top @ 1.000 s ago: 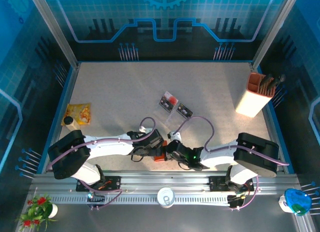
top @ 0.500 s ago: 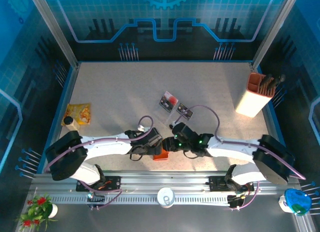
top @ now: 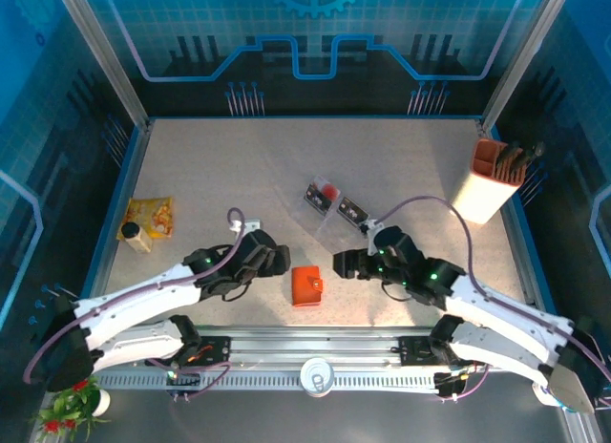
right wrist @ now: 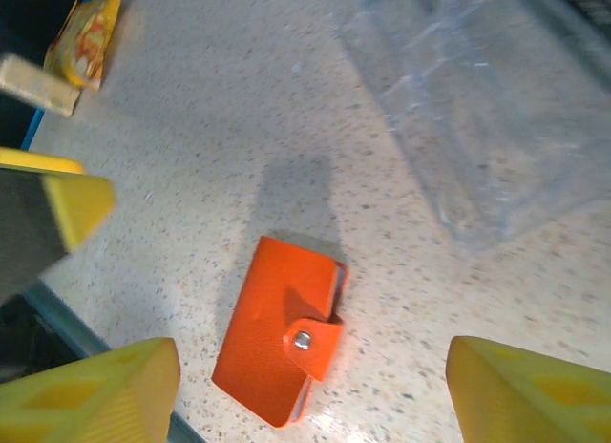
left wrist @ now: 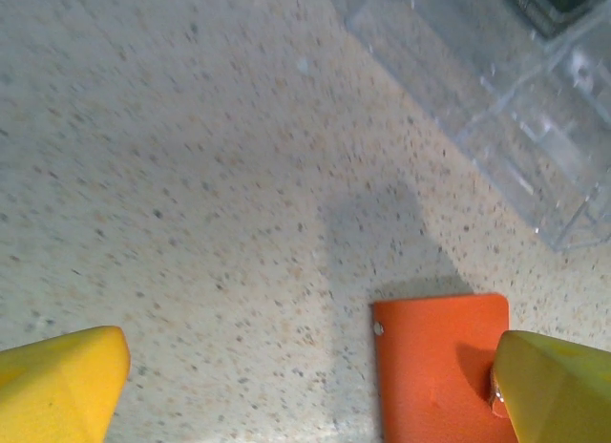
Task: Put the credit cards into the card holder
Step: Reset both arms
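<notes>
- Orange-red leather, folded over: the card holder lies flat on the speckled table near its front edge, between the two arms and touched by neither.
- From the right wrist view its tab is wrapped over the edge with the round snap seated, so it looks closed.
- Lying shut and free, it has just been closed and let go.
- The left gripper hangs just to the holder's left, yellow fingers spread wide with nothing between them. One fingertip overlaps the holder's corner in its own camera.
- The right gripper sits just to the holder's right, fingers also parted wide and empty. Both arms are rising and backing away.
- Beyond the holder is the clear plastic tray, and at its far end are two dark credit cards. Whether they rest in the tray or beside it I cannot tell.
- Well away stand a box of pens at the right edge and a yellow snack packet at the left.
</notes>
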